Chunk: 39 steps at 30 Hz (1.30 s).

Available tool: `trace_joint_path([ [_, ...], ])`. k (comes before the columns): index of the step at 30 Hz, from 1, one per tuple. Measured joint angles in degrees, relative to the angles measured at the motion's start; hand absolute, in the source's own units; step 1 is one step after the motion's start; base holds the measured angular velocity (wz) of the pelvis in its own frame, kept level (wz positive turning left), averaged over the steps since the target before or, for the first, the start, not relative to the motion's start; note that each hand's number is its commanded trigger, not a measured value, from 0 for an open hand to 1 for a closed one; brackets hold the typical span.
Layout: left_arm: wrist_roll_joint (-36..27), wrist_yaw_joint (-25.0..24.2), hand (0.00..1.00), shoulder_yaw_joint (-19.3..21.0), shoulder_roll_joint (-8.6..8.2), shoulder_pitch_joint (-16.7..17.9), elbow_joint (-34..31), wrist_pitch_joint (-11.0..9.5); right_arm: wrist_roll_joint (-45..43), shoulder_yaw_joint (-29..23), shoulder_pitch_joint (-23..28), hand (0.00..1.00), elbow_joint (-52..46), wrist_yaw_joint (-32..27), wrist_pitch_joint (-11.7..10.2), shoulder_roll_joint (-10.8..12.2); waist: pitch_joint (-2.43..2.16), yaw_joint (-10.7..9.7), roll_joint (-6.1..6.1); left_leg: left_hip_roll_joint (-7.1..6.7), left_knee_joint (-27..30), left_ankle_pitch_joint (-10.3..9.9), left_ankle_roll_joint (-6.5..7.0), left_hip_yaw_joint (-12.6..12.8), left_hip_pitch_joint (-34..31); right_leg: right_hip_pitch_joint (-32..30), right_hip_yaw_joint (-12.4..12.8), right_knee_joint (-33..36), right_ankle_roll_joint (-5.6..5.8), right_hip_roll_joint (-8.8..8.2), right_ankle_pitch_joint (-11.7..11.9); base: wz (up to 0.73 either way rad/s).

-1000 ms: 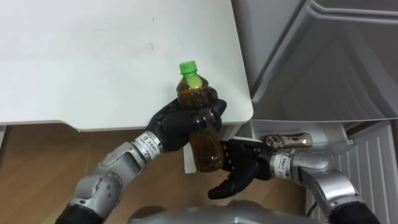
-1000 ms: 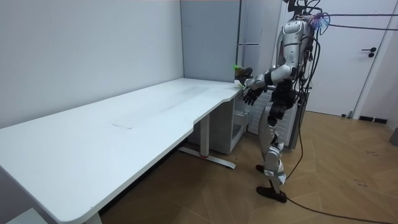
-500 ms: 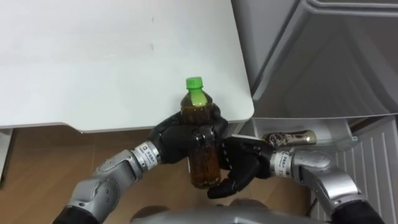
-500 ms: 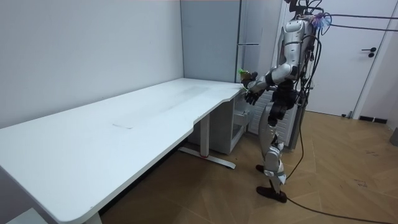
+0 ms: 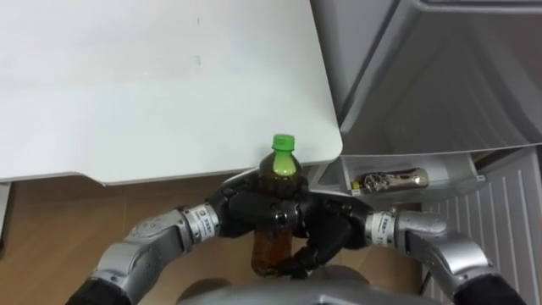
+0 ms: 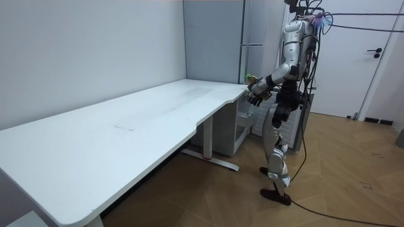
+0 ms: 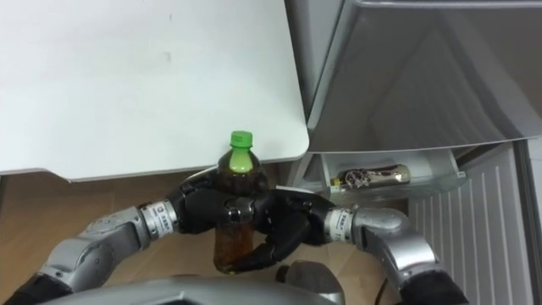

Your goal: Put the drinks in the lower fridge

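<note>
Handover stage: your left hand (image 5: pixel 244 212) grips the bottle (image 5: pixel 280 176); your right hand (image 5: pixel 333 234) curls round it; next, free the left.

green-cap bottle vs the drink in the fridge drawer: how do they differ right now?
Pose: the green-cap bottle stands upright; the drawer drink lies on its side. Support: the green-cap bottle is gripped by the left hand, right hand against it; the drawer drink rests loose in the drawer. Shared: both look brownish.
</note>
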Motion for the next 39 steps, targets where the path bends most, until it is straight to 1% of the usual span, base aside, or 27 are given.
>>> trace_joint_path([
  [3, 0.2, 0.1, 1.0, 0.0, -0.01, 0.0, 0.0, -0.3, 1.0, 0.4, 0.0, 0.0, 0.0, -0.8, 0.0, 0.0, -0.11, -0.1, -0.32, -0.14, 0.0, 0.0, 0.01, 0.0, 0.0, 0.0, 0.0, 0.0, 0.06, -0.07, 0.0, 0.0],
  [4, 0.3, 0.1, 1.0, 0.0, 0.06, 0.0, 0.0, -0.3, 1.8, 0.9, 0.1, 0.0, 0.0, -1.2, 0.1, 0.0, -0.24, -0.1, -0.52, -0.19, 0.0, 0.0, 0.01, 0.0, 0.0, 0.0, 0.2, 0.0, 0.09, -0.05, -0.1, 0.0],
  [5, 1.3, 0.1, 1.0, -0.1, 0.07, -0.1, 0.0, -0.5, 2.4, 1.4, 0.0, 0.0, 0.3, -1.7, 0.1, 0.1, -0.38, -0.1, -0.73, -0.16, -0.1, 0.0, 0.01, 0.0, 0.1, 0.0, 0.2, 0.0, 0.09, 0.1, -0.1, 0.0],
  [7, 3.4, 0.1, 1.0, -0.2, 0.04, -0.1, 0.0, -0.9, 2.5, 1.8, 0.0, 0.0, 1.1, -2.1, 0.1, 0.4, -0.5, -0.1, -0.91, -0.15, -0.1, 0.0, 0.01, 0.0, 0.3, 0.3, 0.3, -0.1, 0.08, 0.34, 0.0, 0.0],
  [10, 6.8, 0.2, 1.0, -0.8, 0.12, -0.4, 0.0, -1.4, 2.8, 2.8, 0.1, 0.0, 2.2, -2.9, 0.0, 0.4, -0.47, -0.2, -0.87, -0.09, -0.2, 0.0, 0.02, 0.0, 0.7, 0.8, 0.4, -0.1, 0.07, 0.49, 0.0, 0.0],
  [13, 9.1, 0.1, 1.0, -1.5, 0.17, -1.2, 0.0, -1.5, 3.2, 3.3, 0.1, 0.0, 2.4, -3.4, 0.0, 0.2, -0.3, 0.1, -0.61, -0.12, -0.3, 0.0, 0.01, 0.0, 0.8, 0.7, 1.0, -0.1, 0.06, 0.73, 0.0, 0.0],
  [15, 9.2, 0.1, 1.0, -1.5, 0.15, -1.6, 0.0, -1.6, 5.0, 3.7, 0.1, 0.0, 2.6, -3.8, 0.0, 0.0, -0.12, 0.1, -0.36, -0.11, -0.5, 0.0, 0.0, 0.3, 1.0, 0.8, 0.9, -0.1, 0.01, 0.85, 0.0, -0.07],
  [18, 9.8, 0.0, 1.0, -1.4, 0.01, -1.9, 0.0, -2.2, 8.8, 4.6, 0.1, 0.0, 2.8, -5.0, 0.0, -0.5, 0.11, 0.5, 0.06, -0.04, -1.1, 0.0, -0.04, 1.2, 1.4, 0.7, 1.6, -0.1, 0.0, 1.16, 0.0, -0.13],
  [22, 11.4, 0.0, 1.0, -1.3, -0.25, -2.2, -0.7, -2.6, 14.3, 5.0, 0.8, 0.0, 3.2, -6.5, 0.0, -0.4, 0.02, 0.8, -0.09, -0.02, -1.2, 0.0, -0.05, 1.3, 1.7, 0.7, 1.7, -0.1, -0.01, 1.16, 0.0, -0.02],
  [26, 12.0, 0.4, 1.0, -1.1, -0.28, -2.2, -0.9, -2.7, 17.2, 5.8, 0.9, 0.0, 3.3, -8.1, 0.0, -0.4, -0.07, 0.8, -0.26, -0.02, -1.1, 0.0, -0.04, 1.4, 2.1, 1.0, 1.7, -0.1, 0.01, 1.06, 0.1, -0.02],
  [29, 13.0, 2.5, 1.0, -1.2, -0.26, -2.1, -2.8, -2.7, 19.4, 5.8, 1.1, 0.0, 3.3, -9.5, -0.7, -0.1, -0.12, 0.6, -0.37, -0.06, -1.0, 0.0, -0.04, 1.4, 2.2, 1.2, 1.6, -0.1, 0.01, 1.04, 0.1, 0.0],
  [33, 18.5, 4.8, 1.0, -1.0, -0.4, -1.9, -7.1, -2.8, 23.6, 5.6, 1.7, 0.0, 3.4, -11.2, -2.1, 0.6, -0.25, 0.6, -0.51, -0.06, -1.7, 0.0, -0.05, 1.5, 2.3, 1.2, 1.6, -0.1, -0.06, 1.14, 0.1, 0.0],
  [36, 20.3, 5.4, 1.0, -0.7, -0.52, -1.9, -8.7, -3.3, 26.5, 5.9, 2.4, 0.0, 3.4, -11.2, -3.2, 0.6, -0.27, 0.5, -0.45, 0.06, -1.8, 0.0, -0.06, 1.6, 2.7, 1.7, 1.6, -0.6, -0.1, 1.32, 0.2, 0.0],
  [37, 20.5, 5.9, 1.0, -1.0, -0.56, -1.9, -9.0, -3.3, 27.8, 6.1, 3.1, 0.0, 3.4, -11.3, -3.7, 0.6, -0.44, 0.7, -0.29, 0.16, -1.9, 0.0, -0.06, 1.6, 2.8, 2.0, 1.7, -1.1, -0.11, 1.53, 0.5, 0.0],
  [38, 20.7, 6.0, 1.0, -1.0, -0.56, -1.9, -9.0, -3.4, 28.2, 6.2, 3.2, 0.77, 3.4, -11.4, -3.9, 0.6, -0.42, 0.7, -0.28, 0.15, -1.9, 0.0, -0.06, 1.7, 2.9, 1.9, 1.7, -1.1, -0.12, 1.53, 0.5, -0.04],
  [39, 20.8, 6.1, 1.0, -1.1, -0.57, -1.9, -9.1, -3.5, 29.1, 6.4, 3.2, 1.0, 3.4, -11.8, -4.0, 0.5, -0.41, 0.6, -0.26, 0.14, -1.9, 0.0, -0.05, 1.7, 3.0, 1.9, 1.8, -1.1, -0.1, 1.52, 0.6, -0.04],
])
